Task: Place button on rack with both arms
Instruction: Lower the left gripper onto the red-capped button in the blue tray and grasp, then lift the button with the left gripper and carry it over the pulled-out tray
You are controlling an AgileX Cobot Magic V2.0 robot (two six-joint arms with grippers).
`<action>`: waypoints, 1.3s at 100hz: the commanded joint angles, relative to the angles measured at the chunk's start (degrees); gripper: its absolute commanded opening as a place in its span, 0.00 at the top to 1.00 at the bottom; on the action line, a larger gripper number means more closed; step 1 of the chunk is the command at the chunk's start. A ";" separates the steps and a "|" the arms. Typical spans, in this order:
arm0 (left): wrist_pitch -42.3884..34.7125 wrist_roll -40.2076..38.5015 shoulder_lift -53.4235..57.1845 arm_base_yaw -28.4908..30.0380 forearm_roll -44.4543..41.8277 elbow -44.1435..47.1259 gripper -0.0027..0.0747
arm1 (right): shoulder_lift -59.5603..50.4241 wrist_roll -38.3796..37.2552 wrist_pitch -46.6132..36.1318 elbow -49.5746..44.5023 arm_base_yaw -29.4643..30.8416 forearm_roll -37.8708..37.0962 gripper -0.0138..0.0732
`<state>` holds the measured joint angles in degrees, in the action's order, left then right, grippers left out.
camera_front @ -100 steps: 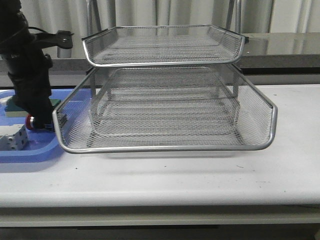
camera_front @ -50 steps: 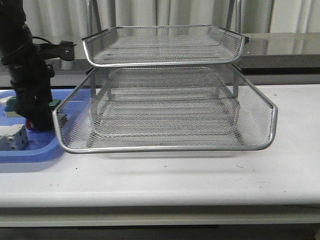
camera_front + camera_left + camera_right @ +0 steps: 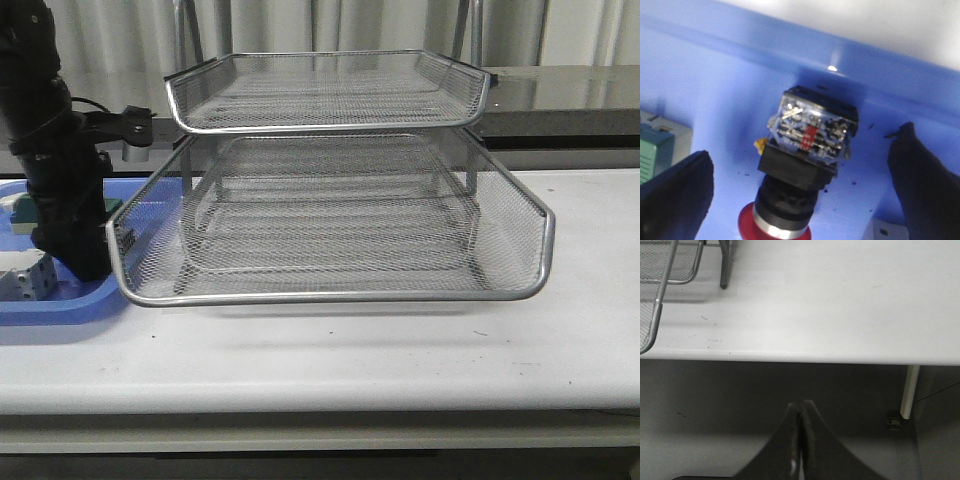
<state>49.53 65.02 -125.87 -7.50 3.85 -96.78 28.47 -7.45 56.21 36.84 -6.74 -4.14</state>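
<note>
Left gripper (image 3: 800, 200) hangs spread wide over the button (image 3: 805, 160), which lies on its side in the blue tray (image 3: 720, 75), fingers straddling it for a pickup. Right gripper (image 3: 800, 440) waits clenched, empty, off the table (image 3: 840, 300), right of the rack (image 3: 330, 215).

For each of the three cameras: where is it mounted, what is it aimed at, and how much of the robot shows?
Front view: faces forward over the table at the rack; the left arm reaches into the blue tray.
Left wrist view: looks down into that tray at the button, between the open fingers of the left gripper.
Right wrist view: off the table's edge, closed right gripper in front, rack corner beyond.
Shared: the rack in front and right wrist views; the tray in front and left wrist views.
</note>
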 commanded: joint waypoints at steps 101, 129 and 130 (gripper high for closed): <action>-0.72 0.11 9.39 -0.17 -0.02 -1.84 0.98 | 0.03 -0.08 -2.90 1.95 0.03 -0.91 0.92; 5.78 0.11 15.70 -0.17 -0.02 -3.09 0.98 | 0.03 -0.08 -2.90 1.95 0.03 -0.91 0.92; 6.07 0.11 15.91 -0.17 -0.02 -3.20 0.98 | 0.03 -0.08 -2.90 1.95 0.03 -0.91 0.92</action>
<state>54.25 65.02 -115.73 -7.50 3.58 -97.63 28.47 -7.45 56.21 36.84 -6.74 -4.14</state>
